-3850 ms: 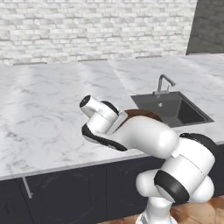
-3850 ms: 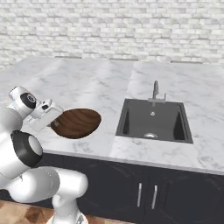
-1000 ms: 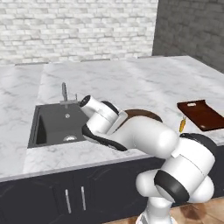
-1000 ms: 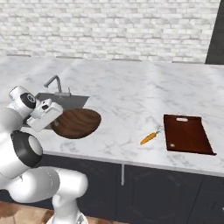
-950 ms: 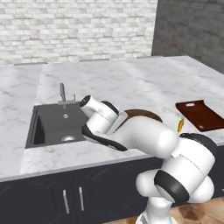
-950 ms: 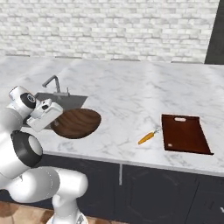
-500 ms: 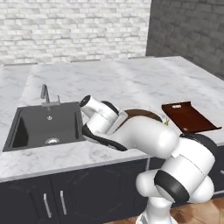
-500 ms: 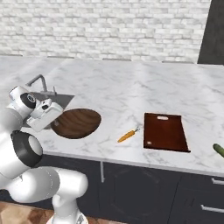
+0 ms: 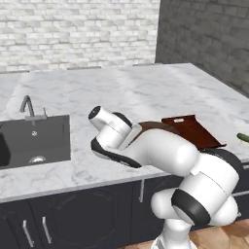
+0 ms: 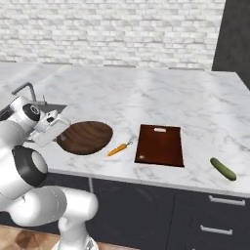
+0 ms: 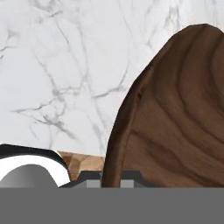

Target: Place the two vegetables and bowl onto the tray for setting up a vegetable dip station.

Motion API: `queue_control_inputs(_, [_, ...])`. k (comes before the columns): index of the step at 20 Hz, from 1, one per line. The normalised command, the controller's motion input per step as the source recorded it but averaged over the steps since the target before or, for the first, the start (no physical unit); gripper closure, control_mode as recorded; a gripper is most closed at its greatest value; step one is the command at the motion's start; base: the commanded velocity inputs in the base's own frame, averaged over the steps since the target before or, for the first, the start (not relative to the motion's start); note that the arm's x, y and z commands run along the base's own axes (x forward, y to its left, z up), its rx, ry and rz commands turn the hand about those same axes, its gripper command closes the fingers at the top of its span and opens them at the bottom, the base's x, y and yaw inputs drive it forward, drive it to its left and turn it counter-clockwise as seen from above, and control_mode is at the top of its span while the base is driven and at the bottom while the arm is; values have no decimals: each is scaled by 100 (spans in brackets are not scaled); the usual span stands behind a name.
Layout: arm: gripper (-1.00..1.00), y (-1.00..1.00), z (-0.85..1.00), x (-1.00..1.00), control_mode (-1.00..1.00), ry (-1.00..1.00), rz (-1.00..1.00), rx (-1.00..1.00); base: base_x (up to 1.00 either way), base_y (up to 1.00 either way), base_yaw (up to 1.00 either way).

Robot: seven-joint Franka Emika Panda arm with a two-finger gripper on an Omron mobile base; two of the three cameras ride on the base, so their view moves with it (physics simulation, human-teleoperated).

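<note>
Three items pending: wooden bowl, carrot and cucumber; none is on the tray yet.
Pincer: the pincer is clamped narrow on the bowl's rim, which rises between its tips in the hand view.
Bowl: held just above the bench, at 9 o'clock of the carrot in the right base view.
Tray: flat on the bench, at 3 o'clock of the carrot; the cucumber lies well apart at 4 o'clock of the tray.
Change: the base has driven sideways; the sink has slid off toward 9 o'clock, and tray and cucumber have come into view.
Meaning: the bowl is likely now within reach of the tray.
</note>
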Motion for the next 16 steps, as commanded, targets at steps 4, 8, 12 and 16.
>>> queue_control_inputs(4, [100, 0, 0, 0, 100, 0, 0, 0, 18, -53, 0])
queue_control_inputs(8, [100, 0, 0, 0, 100, 0, 0, 0, 16, -54, 0])
queue_control_inputs(12, [100, 0, 0, 0, 100, 0, 0, 0, 16, -53, 0])
queue_control_inputs(16, [100, 0, 0, 0, 100, 0, 0, 0, 16, -53, 0])
